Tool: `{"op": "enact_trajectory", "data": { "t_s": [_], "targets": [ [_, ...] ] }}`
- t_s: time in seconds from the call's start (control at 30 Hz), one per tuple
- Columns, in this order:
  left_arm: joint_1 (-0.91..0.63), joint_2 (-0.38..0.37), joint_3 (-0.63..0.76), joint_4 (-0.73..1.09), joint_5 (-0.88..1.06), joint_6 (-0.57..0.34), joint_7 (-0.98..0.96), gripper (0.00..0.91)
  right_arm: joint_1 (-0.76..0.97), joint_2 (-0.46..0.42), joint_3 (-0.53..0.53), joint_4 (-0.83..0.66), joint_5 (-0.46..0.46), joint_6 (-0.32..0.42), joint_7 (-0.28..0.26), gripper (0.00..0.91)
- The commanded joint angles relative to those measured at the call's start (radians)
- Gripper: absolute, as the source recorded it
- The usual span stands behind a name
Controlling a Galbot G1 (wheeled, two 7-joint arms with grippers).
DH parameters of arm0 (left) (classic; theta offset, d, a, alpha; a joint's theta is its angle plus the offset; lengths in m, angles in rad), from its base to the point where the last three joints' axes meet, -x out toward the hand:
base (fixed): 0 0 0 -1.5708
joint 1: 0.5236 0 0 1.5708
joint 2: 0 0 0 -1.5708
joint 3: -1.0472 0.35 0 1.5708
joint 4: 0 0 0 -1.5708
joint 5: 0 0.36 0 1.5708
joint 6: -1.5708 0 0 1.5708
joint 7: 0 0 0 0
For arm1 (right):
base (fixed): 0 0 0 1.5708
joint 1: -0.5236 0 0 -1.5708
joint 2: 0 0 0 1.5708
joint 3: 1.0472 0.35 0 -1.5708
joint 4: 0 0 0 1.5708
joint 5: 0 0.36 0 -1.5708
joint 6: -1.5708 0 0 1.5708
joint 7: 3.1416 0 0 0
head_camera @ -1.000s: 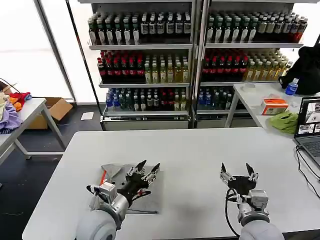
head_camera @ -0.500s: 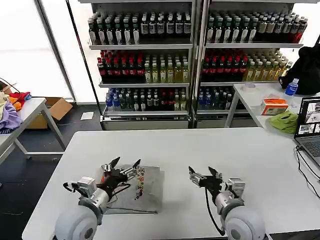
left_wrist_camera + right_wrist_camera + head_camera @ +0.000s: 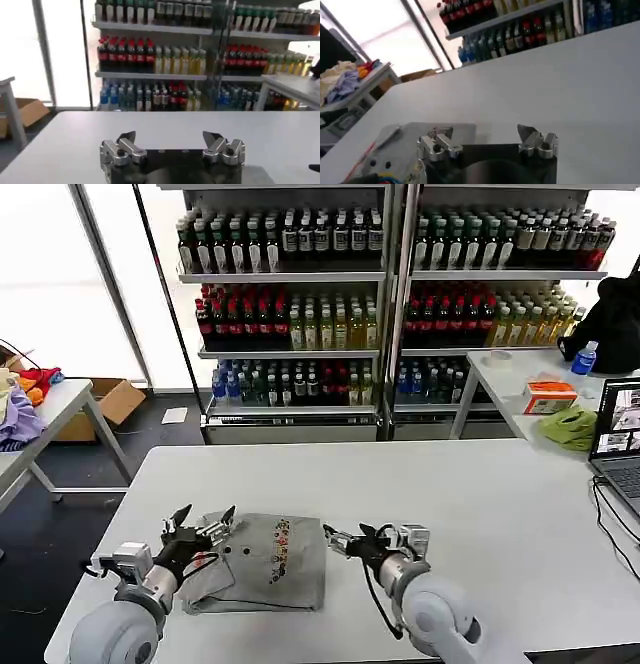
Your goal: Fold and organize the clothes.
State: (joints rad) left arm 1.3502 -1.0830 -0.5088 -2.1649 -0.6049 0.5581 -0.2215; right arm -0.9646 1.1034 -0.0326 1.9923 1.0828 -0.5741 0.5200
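Lying flat on the white table (image 3: 480, 504), the grey shirt (image 3: 265, 564) occupies the near-left area, at about 7 o'clock from the table centre; its multicoloured chest graphic (image 3: 279, 551) faces up; the left gripper (image 3: 199, 521) sits at the shirt's 9 o'clock edge, jaws spread wide, gripping nothing; the right gripper (image 3: 348, 540) sits at the shirt's 3 o'clock edge, jaws likewise parted and empty; bottle shelves (image 3: 385, 294) stand behind the table at 12 o'clock.

White table (image 3: 480, 504); folded grey shirt (image 3: 265, 562) flat near front-left edge.
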Motion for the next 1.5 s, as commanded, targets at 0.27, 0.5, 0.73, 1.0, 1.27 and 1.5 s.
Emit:
{"op": "enact_trajectory", "data": {
  "t_s": [0.27, 0.5, 0.73, 1.0, 1.27, 1.5],
  "targets": [
    [0.028, -0.007, -0.056, 0.015, 0.029, 0.008, -0.005, 0.907, 0.162, 0.069, -0.194, -0.185, 0.050, -0.006, 0.044, 0.715],
    [0.028, -0.015, -0.060, 0.013, 0.026, 0.008, -0.005, 0.907, 0.161, 0.084, -0.209, -0.196, 0.040, -0.006, 0.046, 0.000],
    [0.034, -0.032, -0.059, 0.009, 0.029, 0.006, -0.004, 0.907, 0.150, 0.072, -0.192, -0.189, 0.022, -0.004, 0.056, 0.000],
    [0.041, -0.029, -0.065, 0.002, 0.029, 0.006, -0.002, 0.907, 0.138, 0.035, -0.151, -0.166, 0.015, -0.004, 0.052, 0.000],
    [0.045, -0.034, -0.058, 0.000, 0.032, 0.004, 0.000, 0.907, 0.109, -0.093, -0.074, -0.126, 0.035, -0.005, 0.015, 0.000],
    [0.036, -0.044, -0.041, 0.001, 0.038, 0.006, -0.003, 0.907, 0.086, -0.230, 0.018, -0.122, 0.052, -0.006, -0.031, 0.000]
  ]
}}
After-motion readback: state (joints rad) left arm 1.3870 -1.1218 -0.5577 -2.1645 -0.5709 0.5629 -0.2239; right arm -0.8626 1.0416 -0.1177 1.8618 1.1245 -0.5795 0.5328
